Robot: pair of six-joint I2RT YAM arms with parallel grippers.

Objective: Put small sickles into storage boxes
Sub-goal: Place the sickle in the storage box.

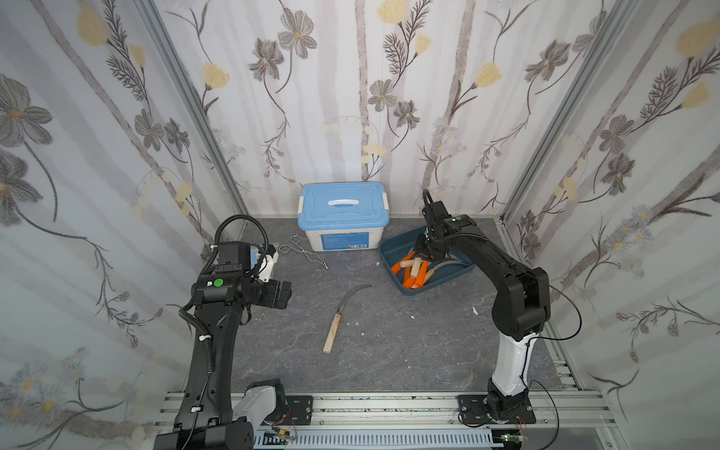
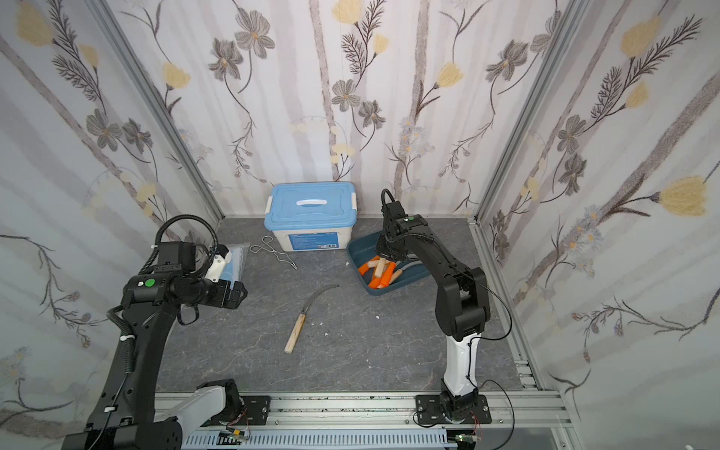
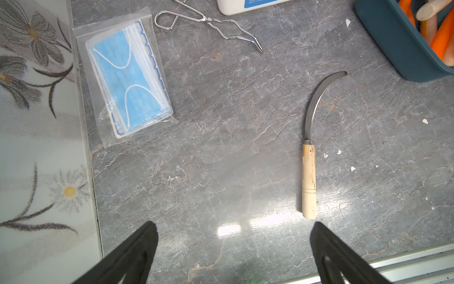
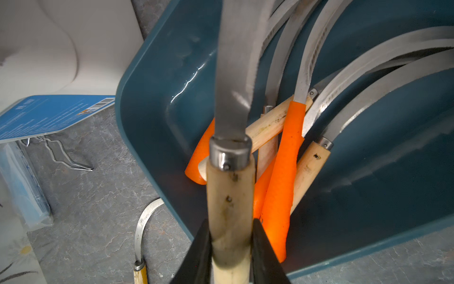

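right jaws on sickle handle, blade toward tray

Overhead pair, wrist close-ups, shared sickle

At least seven sickles, one teal tray, one lidded box, one tongs, one mask pack

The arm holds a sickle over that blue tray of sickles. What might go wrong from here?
1. The held sickle, pinched by its wooden handle in the right arm's jaws, may land crooked on the piled sickles and poke over the tray rim.
2. The last sickle lies flat on the table, so it may be awkward to grasp.
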